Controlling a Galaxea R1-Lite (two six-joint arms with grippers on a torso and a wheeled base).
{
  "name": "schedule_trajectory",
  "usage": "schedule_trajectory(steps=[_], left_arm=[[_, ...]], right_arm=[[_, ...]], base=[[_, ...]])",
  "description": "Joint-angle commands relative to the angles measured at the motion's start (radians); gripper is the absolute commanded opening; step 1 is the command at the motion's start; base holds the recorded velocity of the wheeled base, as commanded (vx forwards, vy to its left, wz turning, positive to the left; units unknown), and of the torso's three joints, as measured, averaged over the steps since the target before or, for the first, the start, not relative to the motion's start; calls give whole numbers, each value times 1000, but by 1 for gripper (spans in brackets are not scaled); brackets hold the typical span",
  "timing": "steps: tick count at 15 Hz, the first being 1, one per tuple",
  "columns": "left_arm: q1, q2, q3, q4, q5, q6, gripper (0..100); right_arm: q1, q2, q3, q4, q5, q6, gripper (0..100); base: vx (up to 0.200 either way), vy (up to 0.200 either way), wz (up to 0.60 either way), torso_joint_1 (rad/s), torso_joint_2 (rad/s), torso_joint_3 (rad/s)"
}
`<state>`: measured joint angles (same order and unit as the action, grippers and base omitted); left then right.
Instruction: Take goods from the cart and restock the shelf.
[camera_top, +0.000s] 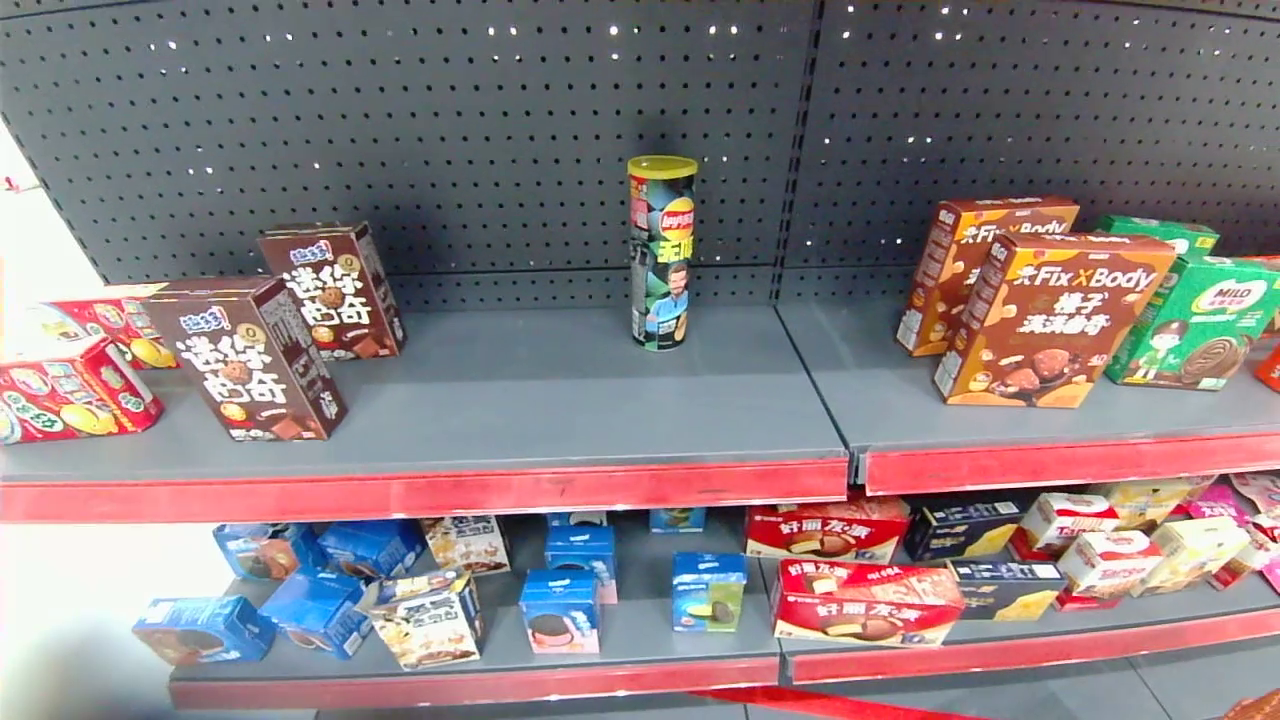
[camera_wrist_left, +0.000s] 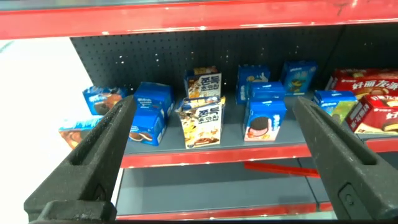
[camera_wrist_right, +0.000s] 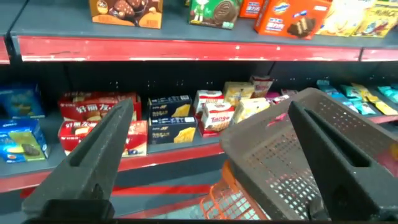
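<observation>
A tall chips can (camera_top: 661, 252) with a yellow lid stands alone at the back middle of the grey upper shelf (camera_top: 560, 400). My left gripper (camera_wrist_left: 212, 102) is open and empty, level with the lower shelf's blue cookie boxes (camera_wrist_left: 264, 118). Nothing is held in my right gripper (camera_wrist_right: 211, 109) either; it stands open, low in front of the lower shelf, beside the cart's grey mesh basket (camera_wrist_right: 298, 155) and orange wire frame (camera_wrist_right: 230, 199). The goods inside the cart are hidden.
Brown cookie boxes (camera_top: 262, 358) and red boxes (camera_top: 65, 385) stand at the upper shelf's left, orange-brown boxes (camera_top: 1045, 320) and green boxes (camera_top: 1195, 320) at its right. The lower shelf (camera_top: 640, 625) carries blue, red and dark boxes. A perforated back panel (camera_top: 480, 120) closes the shelf behind.
</observation>
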<state>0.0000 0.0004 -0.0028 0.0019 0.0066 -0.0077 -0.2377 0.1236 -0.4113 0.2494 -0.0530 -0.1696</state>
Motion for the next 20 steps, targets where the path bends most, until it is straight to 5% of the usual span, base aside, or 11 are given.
schedule_trajectory(steps=[1, 14, 20], left_arm=[[0, 0, 0, 1, 0, 0, 100], [0, 0, 0, 0, 1, -5, 100], [0, 0, 0, 0, 1, -5, 100]], right_arm=[[0, 1, 2, 1, -1, -2, 100], [0, 1, 12, 1, -1, -21, 100], [0, -1, 11, 1, 1, -19, 100]], base=[[0, 0, 0, 0, 0, 0], [0, 46, 0, 1, 0, -1], [0, 0, -600, 2, 5, 3]])
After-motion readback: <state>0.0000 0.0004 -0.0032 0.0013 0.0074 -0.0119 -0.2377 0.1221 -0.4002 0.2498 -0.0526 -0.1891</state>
